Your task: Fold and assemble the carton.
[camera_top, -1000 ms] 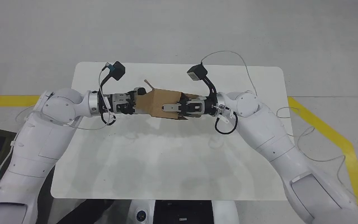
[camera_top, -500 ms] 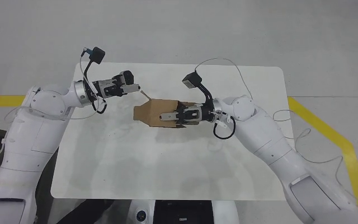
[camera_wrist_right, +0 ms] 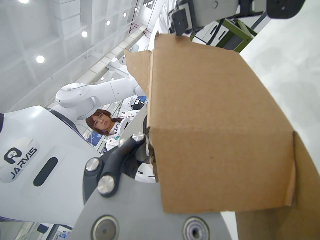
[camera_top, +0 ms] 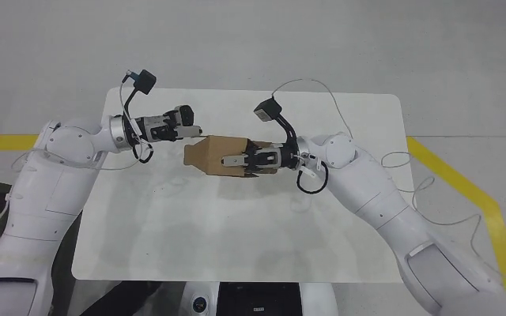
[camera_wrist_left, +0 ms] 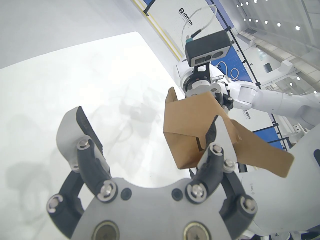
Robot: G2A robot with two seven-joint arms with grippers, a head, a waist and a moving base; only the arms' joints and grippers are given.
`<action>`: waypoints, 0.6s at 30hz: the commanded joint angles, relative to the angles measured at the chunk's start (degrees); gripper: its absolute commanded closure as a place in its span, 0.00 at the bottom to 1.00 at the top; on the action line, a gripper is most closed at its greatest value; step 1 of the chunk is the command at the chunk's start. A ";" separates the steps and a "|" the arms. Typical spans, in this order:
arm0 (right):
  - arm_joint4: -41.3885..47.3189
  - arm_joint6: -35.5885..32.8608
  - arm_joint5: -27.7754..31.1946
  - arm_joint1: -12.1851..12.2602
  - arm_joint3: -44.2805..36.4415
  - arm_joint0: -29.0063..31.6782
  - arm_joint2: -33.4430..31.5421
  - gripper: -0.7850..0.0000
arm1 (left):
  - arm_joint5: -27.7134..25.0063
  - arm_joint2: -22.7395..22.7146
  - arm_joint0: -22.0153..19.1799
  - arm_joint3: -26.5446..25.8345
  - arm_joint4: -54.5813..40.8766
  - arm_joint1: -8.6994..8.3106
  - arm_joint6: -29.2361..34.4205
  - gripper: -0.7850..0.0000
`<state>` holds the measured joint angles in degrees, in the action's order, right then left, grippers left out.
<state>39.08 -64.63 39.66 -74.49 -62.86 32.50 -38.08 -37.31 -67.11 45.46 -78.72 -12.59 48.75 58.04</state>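
- The carton (camera_top: 204, 154) (camera_wrist_left: 190, 123) (camera_wrist_right: 212, 126), brown cardboard opened out into a box shape, hangs above the white table (camera_top: 237, 237). It is over the table's middle, a little toward the far side, with its long axis running left to right.
- The right gripper (camera_top: 237, 161) comes in from the right and is clamped on the carton's right half. In the top view one pale finger lies along the upper panel. In the right wrist view a finger (camera_wrist_right: 132, 136) sits against the panel's edge.
- The left gripper (camera_top: 194, 129) (camera_wrist_left: 150, 131) sits just beside the carton's far-left corner with its jaws spread wide.
- In the left wrist view one of its fingers (camera_wrist_left: 220, 136) overlaps the carton's open left end; whether it touches the cardboard I cannot tell. The other finger (camera_wrist_left: 82, 126) stands well apart from the carton, over the table.
- At that left end a loose flap (camera_wrist_left: 262, 156) sticks outward, not folded in.
- The right arm's black wrist camera (camera_top: 265, 109) (camera_wrist_left: 207, 48) stands on its stalk just beyond the carton's far-right side.
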 commanded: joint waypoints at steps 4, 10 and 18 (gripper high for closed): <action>-0.20 1.10 1.10 0.05 0.02 0.09 -0.29 1.00 | -0.29 -0.09 0.47 -1.05 -0.20 -0.09 1.05 0.00; -0.06 1.18 1.19 -0.25 -0.33 -0.17 0.38 1.00 | -0.62 0.04 1.15 -2.14 0.12 -0.14 1.70 0.00; 0.04 1.23 1.24 -0.65 -0.07 -0.61 1.27 1.00 | -0.68 0.32 1.31 -2.28 0.43 -0.09 1.88 0.00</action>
<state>39.12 -63.45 40.84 -75.10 -63.00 31.92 -36.88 -37.95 -66.83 46.79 -81.09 -12.23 48.64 59.96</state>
